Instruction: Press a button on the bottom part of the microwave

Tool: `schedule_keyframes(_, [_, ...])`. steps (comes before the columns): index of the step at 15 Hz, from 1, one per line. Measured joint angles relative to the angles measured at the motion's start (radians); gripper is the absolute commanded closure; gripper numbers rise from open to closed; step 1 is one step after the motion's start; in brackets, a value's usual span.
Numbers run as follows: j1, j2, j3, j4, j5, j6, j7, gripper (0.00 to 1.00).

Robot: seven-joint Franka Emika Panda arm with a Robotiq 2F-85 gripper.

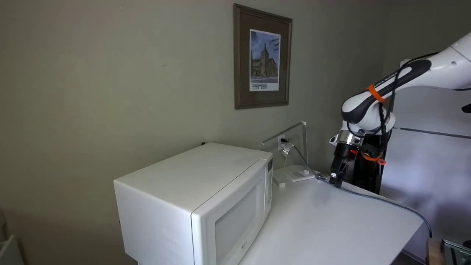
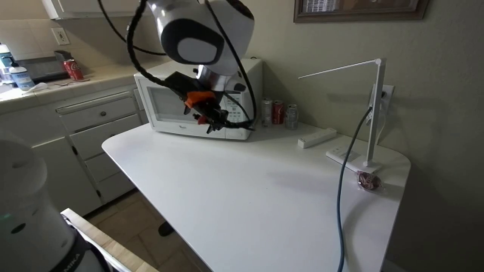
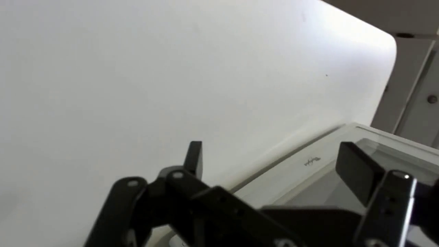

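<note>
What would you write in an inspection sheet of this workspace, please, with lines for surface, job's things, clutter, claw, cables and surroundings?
Surface: white table, with a tiny dark speck in the wrist view.
Job's things: white microwave at the table's end, door looks shut; keypad partly hidden in an exterior view, labels too small to read.
Clutter: three cans beside the microwave, desk lamp, white bar, small plastic-wrapped item.
Claw: open; nothing seen in its grip.
Cables: blue-grey cable comes from near a wall outlet, crosses the table and goes over its edge; black cable loops beside the arm.
Surroundings: framed picture; kitchen counter with red can and pump bottle.
</note>
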Motion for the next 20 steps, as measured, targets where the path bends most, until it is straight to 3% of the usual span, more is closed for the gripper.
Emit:
schedule_keyframes(3, [0.075,0.159,-0.096,0.083,0.245,-0.068,-0.211,0.00])
schedule_keyframes(6, [-0.009,0.205,-0.008,0.104,0.263,-0.079,-0.231,0.00])
schedule_keyframes(12, [-0.035,0.183,0.013,0.102,0.261,-0.079,-0.227,0.00])
schedule_keyframes(16, [-0.120,0.207,0.099,0.108,0.322,-0.065,-0.219,0.00])
schedule_keyframes(17, [-0.134,0.231,0.116,0.113,0.372,-0.066,-0.218,0.06])
schedule_keyframes(18, [-0.145,0.261,0.131,0.121,0.422,-0.069,-0.218,0.26])
schedule_keyframes(20, [-0.166,0.341,0.163,0.150,0.528,-0.084,-0.220,0.31])
